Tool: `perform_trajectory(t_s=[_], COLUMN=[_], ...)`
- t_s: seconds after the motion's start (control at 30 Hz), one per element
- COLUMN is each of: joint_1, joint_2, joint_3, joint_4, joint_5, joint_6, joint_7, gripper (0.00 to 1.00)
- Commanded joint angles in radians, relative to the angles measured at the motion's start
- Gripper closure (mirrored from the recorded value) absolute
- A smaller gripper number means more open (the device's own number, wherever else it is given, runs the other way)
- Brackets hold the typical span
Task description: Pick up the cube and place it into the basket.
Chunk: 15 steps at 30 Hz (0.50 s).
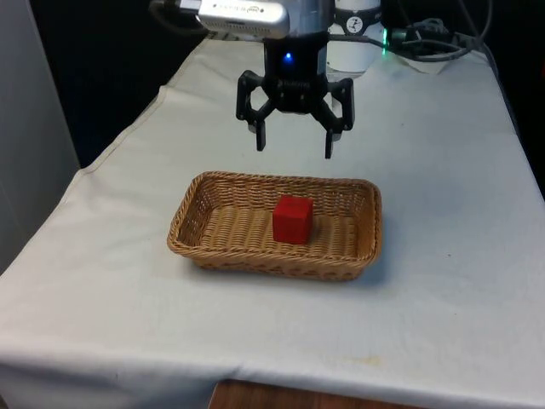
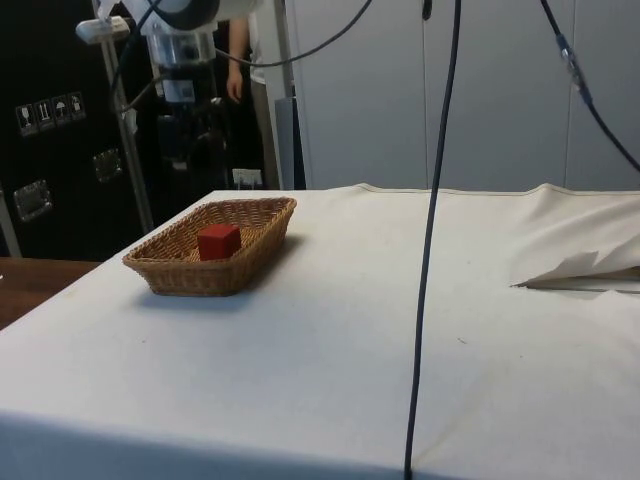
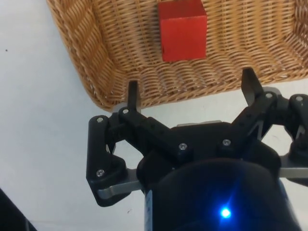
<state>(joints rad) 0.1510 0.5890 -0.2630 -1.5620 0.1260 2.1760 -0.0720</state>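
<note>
1. My gripper [image 1: 295, 142] hangs above the far rim of the basket [image 1: 196, 247], its jaws spread wide apart and holding nothing.
2. In the wrist view my fingertips [image 3: 132, 91] frame that same rim, with the cube [image 3: 183, 30] lying beyond them.
3. The red cube sits inside the wicker basket, resting on its woven floor near the middle, clear of the walls.
4. I judge the placing done: the cube is in and I am free of it.
5. Next calls only for lifting away without catching the rim.
6. The basket rests on the white cloth [image 1: 443, 196].
</note>
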Motion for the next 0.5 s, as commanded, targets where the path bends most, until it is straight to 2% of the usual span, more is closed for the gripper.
perform_trajectory(t_s=[0.0,0.47], joint_1=[0.002,0.001], joint_2=[-0.007,-0.031], joint_3=[-0.002,-0.002], joint_4=[0.000,-0.013], joint_5=[-0.005,-0.001], joint_6=[-0.010,-0.005], joint_7=[-0.001,-0.019], gripper=[0.00,0.00])
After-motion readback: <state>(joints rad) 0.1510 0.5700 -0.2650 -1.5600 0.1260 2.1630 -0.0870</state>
